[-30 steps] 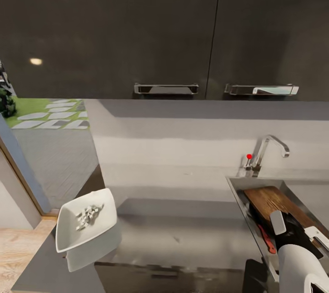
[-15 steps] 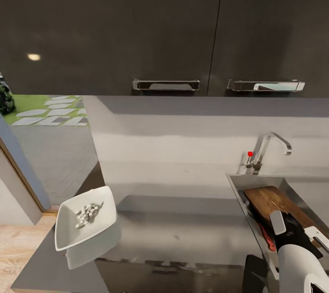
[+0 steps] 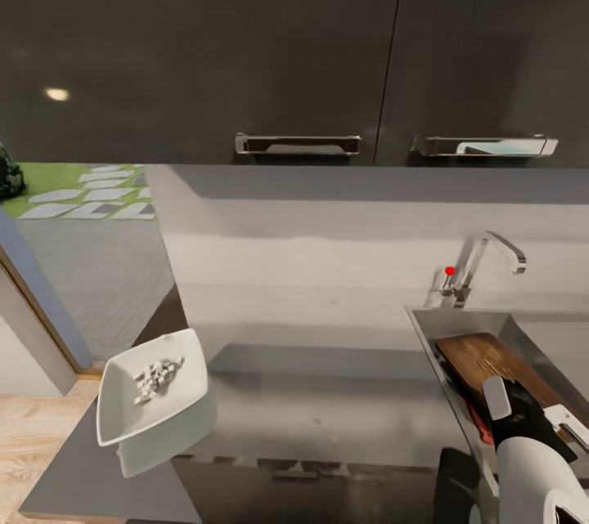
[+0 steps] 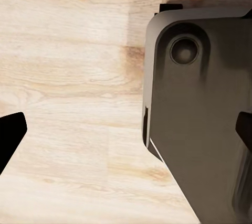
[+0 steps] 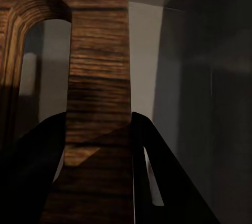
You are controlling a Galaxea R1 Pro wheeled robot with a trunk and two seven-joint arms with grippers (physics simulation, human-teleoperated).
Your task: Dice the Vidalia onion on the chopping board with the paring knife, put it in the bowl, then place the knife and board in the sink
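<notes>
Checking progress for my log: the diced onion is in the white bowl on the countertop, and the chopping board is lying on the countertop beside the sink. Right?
Not quite. The diced onion is in the bowl on the countertop, but the chopping board is in the sink, not beside it, gripped by the right gripper. The head view shows this.

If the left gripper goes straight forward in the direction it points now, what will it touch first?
Most likely the wooden floor: the open left gripper points down at it, with nothing between its fingertips. A dark part of the robot sits beside that line; depth is unclear.

You see a grainy wooden chopping board [image 3: 478,360] in the brushed-steel sink [image 3: 425,340], a glossy grey countertop [image 3: 327,409], and a smooth white bowl [image 3: 176,418].
</notes>
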